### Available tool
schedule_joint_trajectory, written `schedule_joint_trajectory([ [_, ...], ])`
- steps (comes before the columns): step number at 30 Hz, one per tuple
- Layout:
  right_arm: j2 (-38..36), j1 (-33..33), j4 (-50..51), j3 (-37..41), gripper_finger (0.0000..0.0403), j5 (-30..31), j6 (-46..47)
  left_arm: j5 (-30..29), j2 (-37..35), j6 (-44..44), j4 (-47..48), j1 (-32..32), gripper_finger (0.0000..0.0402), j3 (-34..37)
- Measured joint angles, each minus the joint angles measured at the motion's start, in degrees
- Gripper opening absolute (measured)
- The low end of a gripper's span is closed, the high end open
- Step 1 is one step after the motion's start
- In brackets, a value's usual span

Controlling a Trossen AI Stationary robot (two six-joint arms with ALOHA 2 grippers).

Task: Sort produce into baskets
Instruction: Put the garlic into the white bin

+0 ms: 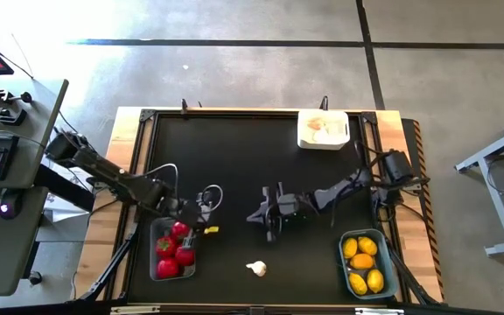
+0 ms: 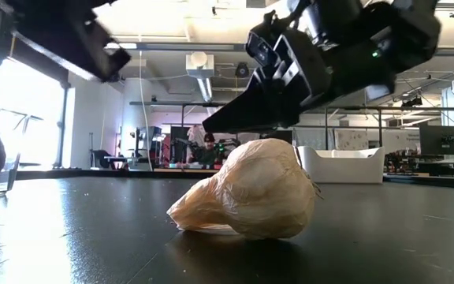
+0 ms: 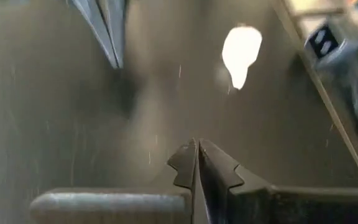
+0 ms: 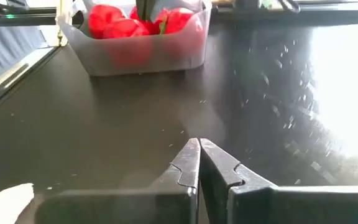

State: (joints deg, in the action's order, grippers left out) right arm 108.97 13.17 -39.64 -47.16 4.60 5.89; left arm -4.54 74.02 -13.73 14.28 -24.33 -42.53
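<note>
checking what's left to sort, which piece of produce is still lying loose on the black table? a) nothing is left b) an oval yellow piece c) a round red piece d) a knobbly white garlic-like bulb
d: the knobbly white garlic-like bulb lies alone on the black table, while the red pieces sit in the clear plastic tub and the yellow ones in the blue-grey tub.

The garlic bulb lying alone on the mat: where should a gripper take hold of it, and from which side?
Probably from above, closing across the round body of the garlic bulb. It lies on its side with the tapered neck low against the mat, so the neck offers little to grip.
</note>
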Motion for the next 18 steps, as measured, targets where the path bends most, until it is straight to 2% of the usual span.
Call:
schedule_joint_trajectory([
  [5, 0.0, 4.45, 1.5, -0.04, 0.0, 8.62, 6.22, 3.86, -0.02, 4.22, -12.36, 2.66, 0.0001, 2.64],
  [7, 0.0, 5.92, 1.38, -0.11, 0.0, 9.93, 8.47, 5.13, 0.0, 5.14, -15.8, 3.19, 0.0001, 3.36],
  [10, 0.0, 7.93, 4.12, -1.39, 0.0, 11.9, 11.69, 5.49, 0.02, 6.33, -17.84, 3.79, 0.0001, 3.63],
  [14, 0.0, 10.53, 13.64, -5.87, 0.0002, 16.27, 13.59, 5.43, 0.0, 7.48, -19.51, 4.49, 0.0001, 3.63],
  [18, 0.66, 12.4, 20.56, -10.96, 0.0027, 18.43, 15.18, 5.34, 0.0, 7.77, -20.71, 4.99, 0.0, 3.66],
])
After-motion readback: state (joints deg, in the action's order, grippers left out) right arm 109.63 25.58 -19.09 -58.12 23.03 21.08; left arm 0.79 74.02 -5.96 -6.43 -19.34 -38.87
